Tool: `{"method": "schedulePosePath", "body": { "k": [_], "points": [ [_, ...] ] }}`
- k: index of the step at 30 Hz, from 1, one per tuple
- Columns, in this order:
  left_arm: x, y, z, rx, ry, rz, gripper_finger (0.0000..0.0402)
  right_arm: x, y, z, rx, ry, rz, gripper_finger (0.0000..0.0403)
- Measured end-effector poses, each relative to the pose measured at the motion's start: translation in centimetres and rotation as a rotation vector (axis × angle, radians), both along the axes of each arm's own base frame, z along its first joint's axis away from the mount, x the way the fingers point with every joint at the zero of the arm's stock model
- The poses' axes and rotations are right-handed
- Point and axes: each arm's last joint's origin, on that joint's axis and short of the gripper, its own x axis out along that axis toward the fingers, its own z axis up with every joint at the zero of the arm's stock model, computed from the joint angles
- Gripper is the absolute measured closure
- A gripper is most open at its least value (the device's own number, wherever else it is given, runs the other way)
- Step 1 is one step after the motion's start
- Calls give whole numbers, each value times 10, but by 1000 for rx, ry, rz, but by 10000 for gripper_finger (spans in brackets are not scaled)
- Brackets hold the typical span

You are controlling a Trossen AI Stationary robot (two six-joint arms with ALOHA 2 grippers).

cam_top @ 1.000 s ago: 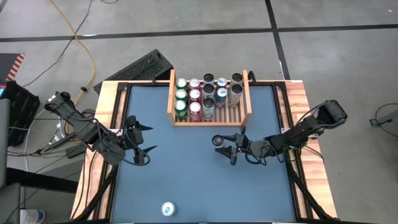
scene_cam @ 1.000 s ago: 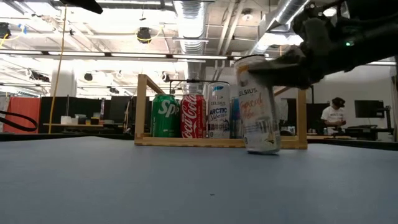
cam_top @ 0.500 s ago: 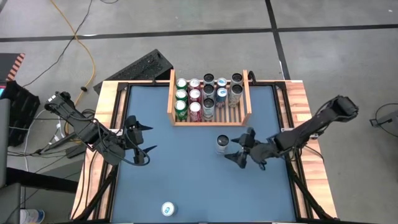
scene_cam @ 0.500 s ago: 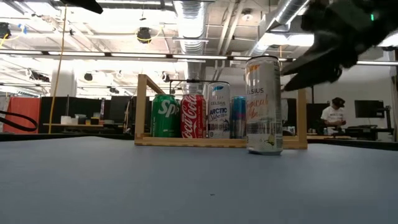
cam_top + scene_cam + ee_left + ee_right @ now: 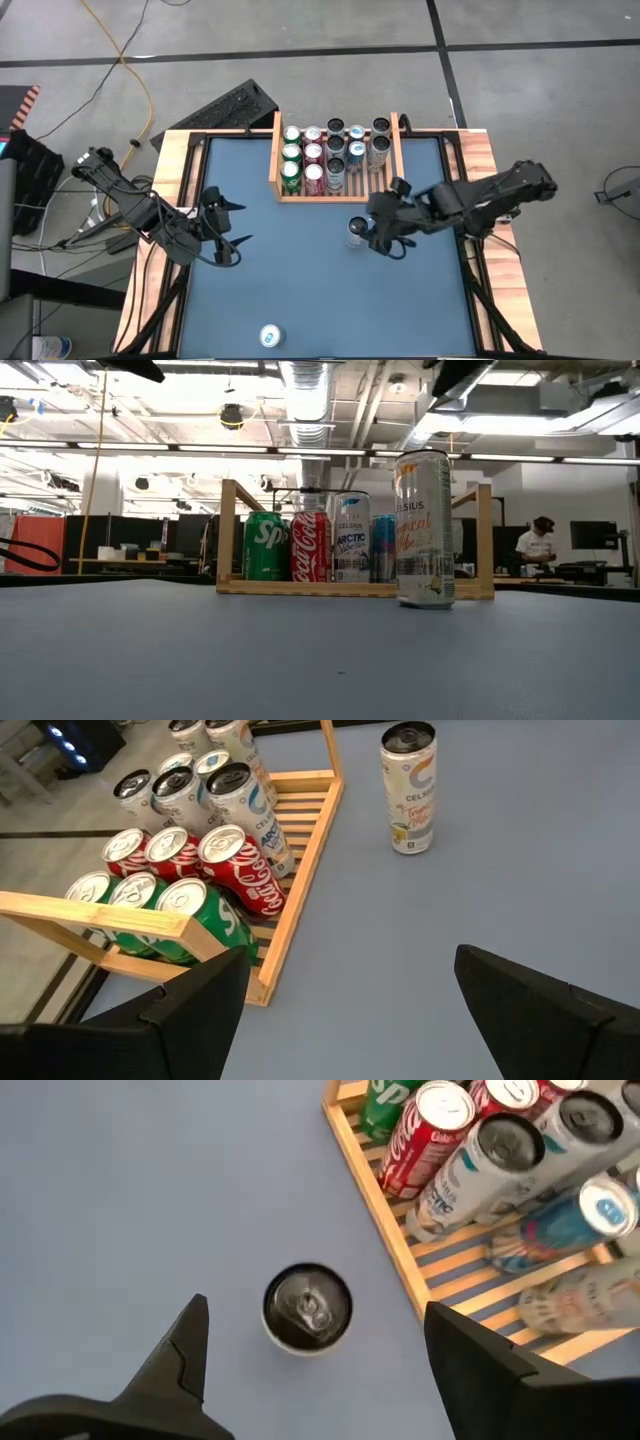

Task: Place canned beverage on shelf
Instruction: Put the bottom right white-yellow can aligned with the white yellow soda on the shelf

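A tall white Celsius can (image 5: pixel 357 232) stands upright on its base on the blue table, just in front of the shelf (image 5: pixel 336 196). It also shows in the low view (image 5: pixel 424 528) and the left wrist view (image 5: pixel 408 788). The shelf is a light-wood slatted tray holding several cans. My right gripper (image 5: pixel 378 232) is open, raised above the table beside the can and pointing down. In its wrist view the can's top (image 5: pixel 307 1307) lies between the fingers (image 5: pixel 180 1360), untouched. My left gripper (image 5: pixel 237 222) is open and empty at the table's left.
Green Sprite, red Coca-Cola and Celsius cans (image 5: pixel 313 160) fill the shelf's left and middle; slats at its right front (image 5: pixel 375 185) are bare. Another can (image 5: pixel 270 336) stands near the table's near edge. A wooden border (image 5: pixel 170 180) frames the table.
My right gripper has opened and let go of the tall white can, which was tilted in its hold and now stands upright on the table. The gripper then drew back toward the right, rose to the top edge of the low view and tipped downward over the can.
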Motion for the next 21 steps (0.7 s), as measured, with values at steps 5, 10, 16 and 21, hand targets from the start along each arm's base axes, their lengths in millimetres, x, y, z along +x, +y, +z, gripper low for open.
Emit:
{"method": "schedulePosePath", "body": {
  "k": [5, 10, 16, 21],
  "points": [
    [0, 0, 0, -8, 7, -11, 60, 29, -5, 1, 33, 165, 29, 168],
    [0, 0, 0, -4, 8, -14, 60, 56, -16, -24, 202, 353, 29, 161],
    [0, 0, 0, -2, 9, -15, 60, 68, -31, -45, 204, 483, -7, 153],
    [0, 0, -1, 3, 15, -15, 60, 71, -38, -46, 159, 466, -24, 153]
  ]
}}
